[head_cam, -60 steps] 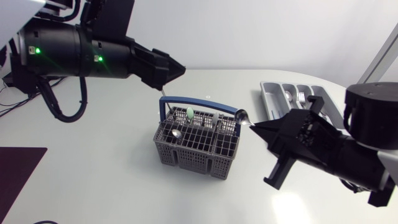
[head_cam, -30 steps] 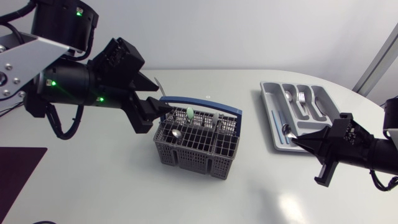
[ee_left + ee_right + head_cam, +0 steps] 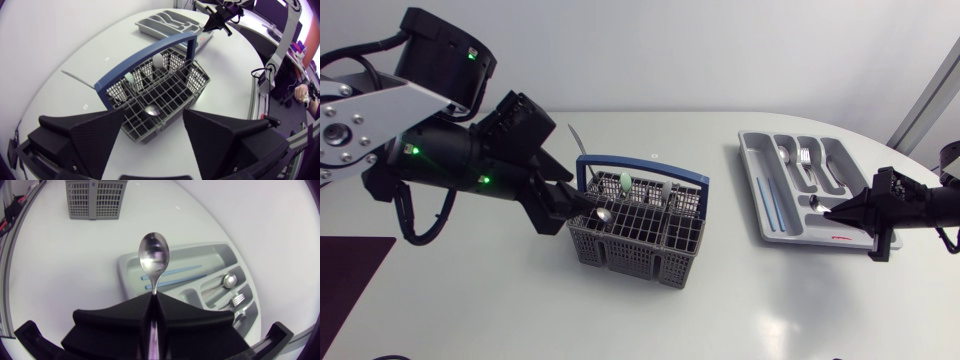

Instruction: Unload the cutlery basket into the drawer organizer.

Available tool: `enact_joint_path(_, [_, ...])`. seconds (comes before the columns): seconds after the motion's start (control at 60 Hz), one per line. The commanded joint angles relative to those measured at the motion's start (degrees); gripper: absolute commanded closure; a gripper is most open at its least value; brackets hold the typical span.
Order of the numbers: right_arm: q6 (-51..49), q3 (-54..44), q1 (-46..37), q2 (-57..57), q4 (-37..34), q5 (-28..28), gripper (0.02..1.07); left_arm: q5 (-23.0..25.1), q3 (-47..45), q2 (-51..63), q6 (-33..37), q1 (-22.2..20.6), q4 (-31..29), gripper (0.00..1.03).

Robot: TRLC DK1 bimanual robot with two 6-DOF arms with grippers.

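White tabletop (image 3: 520, 300): your right gripper (image 3: 827, 212) is clamped on a spoon (image 3: 154, 260), bowl forward, above the grey drawer organizer (image 3: 747, 155). Your left gripper (image 3: 153, 120), fingers spread wide, hangs at one end of the blue-handled cutlery basket (image 3: 630, 245).

Grey mesh basket (image 3: 620, 250) — blue handle (image 3: 645, 166)
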Motion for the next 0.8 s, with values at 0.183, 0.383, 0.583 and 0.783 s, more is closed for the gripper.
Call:
enact_joint_path(0.183, [-15.01,12.43,-3.05,12.64,-9.01,5.83,1.01,2.73,3.97,0.67,-7.86,0.54,-6.63,0.17])
enact_joint_path(0.383, [-18.17,14.37,-2.79,17.3,-6.9,11.02,0.97,3.87,5.64,2.52,-11.99,0.89,-9.88,0.17])
enact_joint_path(0.583, [-18.17,11.11,-1.65,17.38,0.83,13.48,0.79,5.46,6.08,3.31,-14.89,1.07,-12.07,0.17])
enact_joint_path(0.783, [-16.42,9.97,-0.86,14.92,2.86,13.74,0.42,6.6,5.55,3.57,-16.56,1.16,-12.6,0.17])
